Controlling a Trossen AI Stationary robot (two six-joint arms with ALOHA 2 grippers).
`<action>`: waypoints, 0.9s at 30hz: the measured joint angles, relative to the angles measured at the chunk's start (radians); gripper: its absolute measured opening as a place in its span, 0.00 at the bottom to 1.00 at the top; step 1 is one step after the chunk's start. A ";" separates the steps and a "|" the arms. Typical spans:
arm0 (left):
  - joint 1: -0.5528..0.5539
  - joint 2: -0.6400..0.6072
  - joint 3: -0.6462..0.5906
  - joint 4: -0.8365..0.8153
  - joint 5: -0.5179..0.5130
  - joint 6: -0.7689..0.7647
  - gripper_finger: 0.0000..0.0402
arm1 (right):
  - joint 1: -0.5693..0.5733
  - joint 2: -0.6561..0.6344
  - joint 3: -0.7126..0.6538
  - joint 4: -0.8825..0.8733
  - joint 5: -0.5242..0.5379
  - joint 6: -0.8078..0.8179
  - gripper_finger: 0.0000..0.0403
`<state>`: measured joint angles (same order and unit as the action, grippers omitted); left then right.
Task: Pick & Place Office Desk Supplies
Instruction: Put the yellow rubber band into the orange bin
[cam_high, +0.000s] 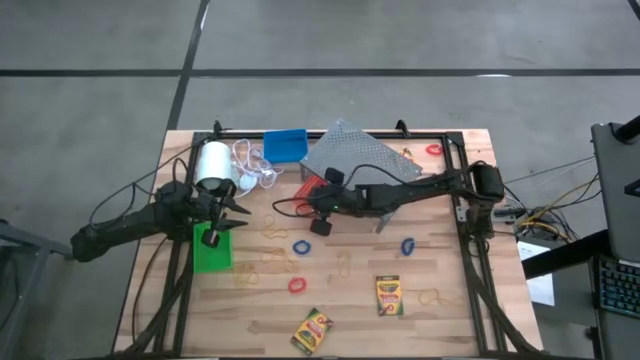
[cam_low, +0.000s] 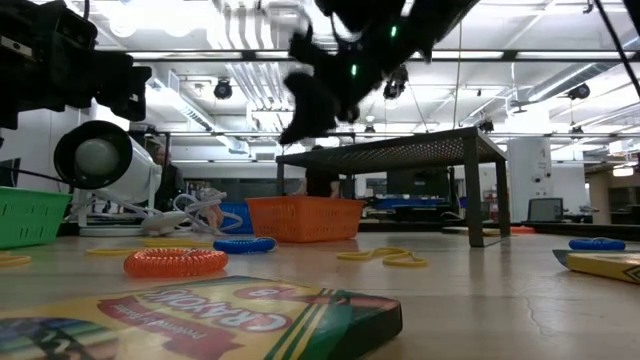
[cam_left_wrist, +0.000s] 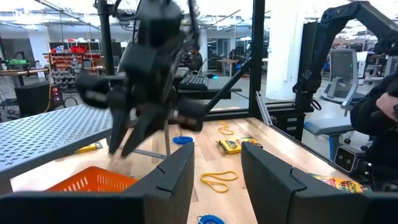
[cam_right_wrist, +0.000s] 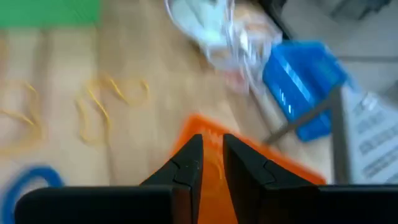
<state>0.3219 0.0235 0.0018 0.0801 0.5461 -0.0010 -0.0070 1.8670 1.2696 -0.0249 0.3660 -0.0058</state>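
My right gripper (cam_high: 320, 222) hangs over the red-orange bin (cam_high: 308, 186), fingers almost together, with nothing seen between them (cam_right_wrist: 212, 155). It shows above the bin (cam_left_wrist: 93, 180) in the left wrist view (cam_left_wrist: 124, 140). My left gripper (cam_high: 235, 215) is open and empty (cam_left_wrist: 216, 174) above the far edge of the green bin (cam_high: 212, 248). The blue bin (cam_high: 285, 145) stands at the back. Two crayon boxes (cam_high: 388, 295) (cam_high: 312, 330) lie flat near the front. Blue bands (cam_high: 302, 246) (cam_high: 408, 245) and red bands (cam_high: 297, 285) (cam_high: 433, 150) lie on the table.
The grey perforated rack (cam_high: 355, 155) stands at the back, right of the blue bin. The white lamp with its cord (cam_high: 213, 165) lies at the back left. Several yellow rubber bands (cam_high: 275, 260) are scattered over the wood. A black frame edges the table.
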 joint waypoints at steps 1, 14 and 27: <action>0.000 0.000 0.000 0.000 0.000 0.000 0.33 | 0.006 -0.013 -0.001 -0.003 0.000 -0.002 0.16; 0.000 0.015 0.000 0.002 0.000 0.000 0.33 | 0.095 -0.164 -0.035 -0.191 -0.007 -0.117 0.22; 0.000 0.035 0.000 0.001 0.000 0.000 0.33 | 0.147 -0.332 -0.254 -0.064 0.001 -0.098 0.23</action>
<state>0.3218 0.0589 0.0021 0.0810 0.5457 -0.0008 0.1403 1.5354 1.0161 -0.0892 0.3668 -0.1036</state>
